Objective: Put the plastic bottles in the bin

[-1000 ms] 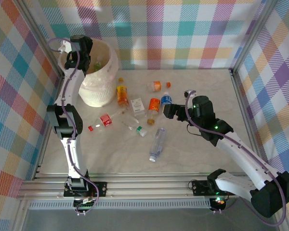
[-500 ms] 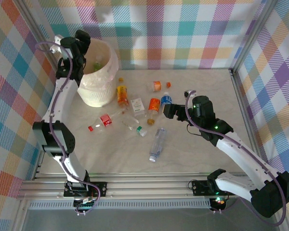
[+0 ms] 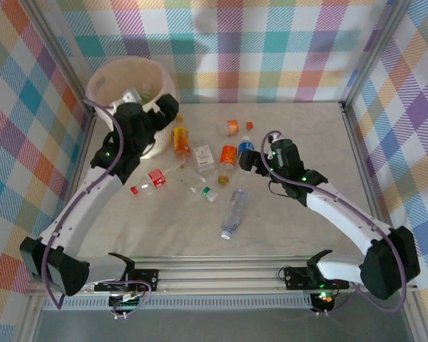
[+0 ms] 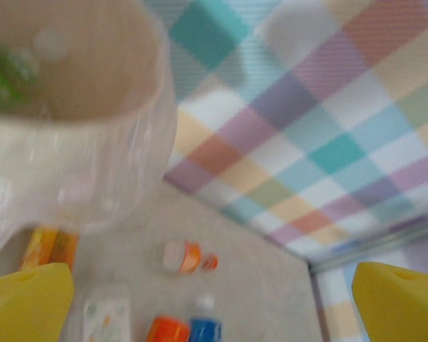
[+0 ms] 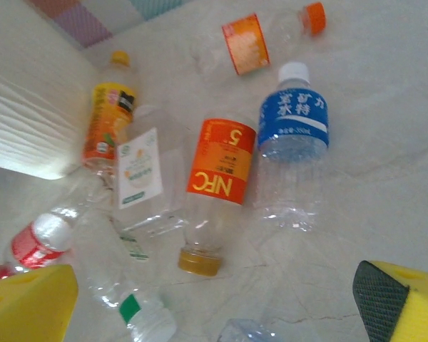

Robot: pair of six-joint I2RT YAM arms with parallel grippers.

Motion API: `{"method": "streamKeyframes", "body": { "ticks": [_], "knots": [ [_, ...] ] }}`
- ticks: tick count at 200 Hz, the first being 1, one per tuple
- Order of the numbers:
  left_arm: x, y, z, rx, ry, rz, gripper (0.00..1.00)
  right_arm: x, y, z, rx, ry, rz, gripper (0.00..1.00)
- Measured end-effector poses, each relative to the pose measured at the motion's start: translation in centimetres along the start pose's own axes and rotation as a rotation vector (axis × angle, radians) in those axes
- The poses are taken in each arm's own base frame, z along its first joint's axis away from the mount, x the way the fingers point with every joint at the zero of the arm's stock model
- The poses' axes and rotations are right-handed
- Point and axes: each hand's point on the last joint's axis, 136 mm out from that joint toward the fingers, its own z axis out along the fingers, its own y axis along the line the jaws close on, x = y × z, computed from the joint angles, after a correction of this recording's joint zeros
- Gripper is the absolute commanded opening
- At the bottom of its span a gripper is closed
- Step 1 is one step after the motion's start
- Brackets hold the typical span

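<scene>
Bottle (image 5: 216,194) with orange "NFC" label

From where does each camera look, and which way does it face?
Top external: fixed above and behind, looking down on the pale table; left arm and right arm show, bases at bottom.
Left wrist: beside the large round cream-white bin, facing the checked far wall; its yellow fingers at the bottom corners.
Right wrist: looking down at scattered plastic bottles; its yellow fingers at the bottom corners.
Shared: the clear blue-labelled bottle is in all three.
</scene>
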Motion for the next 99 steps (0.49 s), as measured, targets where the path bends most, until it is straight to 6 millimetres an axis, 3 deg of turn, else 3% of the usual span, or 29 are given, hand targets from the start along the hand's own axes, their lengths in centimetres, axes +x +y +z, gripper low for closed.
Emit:
{"method": "streamKeyframes", "body": {
  "ticks": [31, 80, 99],
  "knots": [
    [5.5, 3.0, -1.2, -0.076, 0.161, -0.001, 1.0, 1.2, -1.3, 2.3, 0.055, 0.039, 0.006, 1.0],
    [10.8, 7.7, -3.4, -0.178, 0.269, -0.105, 1.0, 3.5, -3.8, 6.9, 0.099, 0.148, -0.061, 0.97],
    [11.9, 9.3, -4.0, -0.228, 0.286, -0.124, 1.0, 4.2, -4.5, 9.2, 0.125, 0.214, -0.112, 0.94]
  ]
}}
